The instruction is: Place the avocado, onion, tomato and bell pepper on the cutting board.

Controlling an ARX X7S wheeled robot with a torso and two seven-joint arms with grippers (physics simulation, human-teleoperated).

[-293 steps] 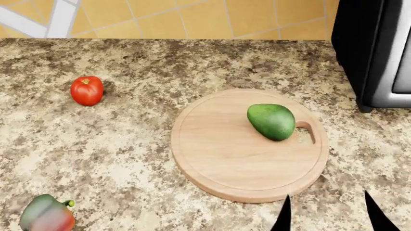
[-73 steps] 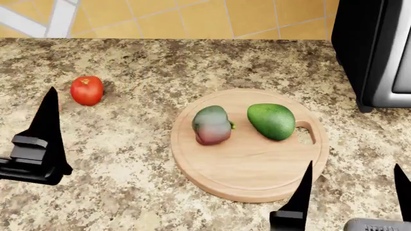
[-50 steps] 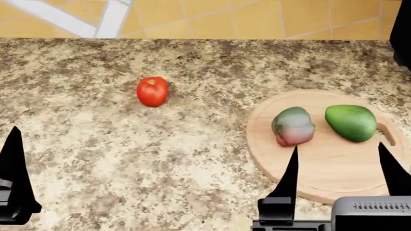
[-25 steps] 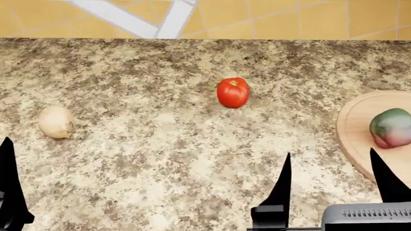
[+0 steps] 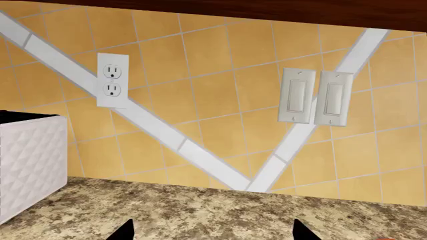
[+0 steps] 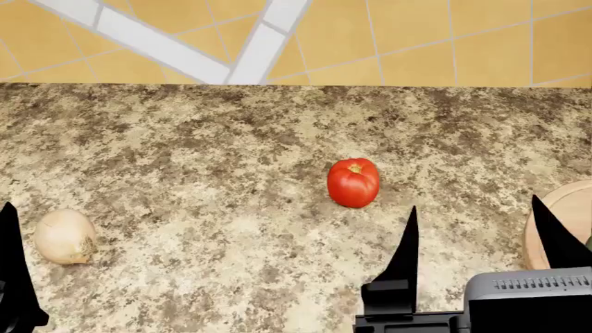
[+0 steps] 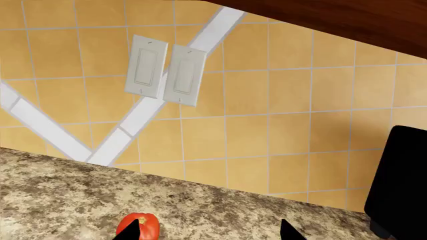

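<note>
Reaching for the tomato
Right pincer [image 6: 476,229] open and empty, still well short of the tomato [image 6: 353,182] on the counter [image 6: 213,152]; left pincer's state unclear. Onion [image 6: 65,236] lies far left, board [image 6: 545,229] right. Next: straddle tomato, close.

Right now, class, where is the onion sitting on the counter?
In the head view the onion lies on the granite counter at the far left, beside the left gripper's fingertip, well left of the tomato.

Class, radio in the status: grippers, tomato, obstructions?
Right gripper open, empty. Left gripper open. Tomato and onion on counter, off cutting board. Nothing blocking tomato.
</note>
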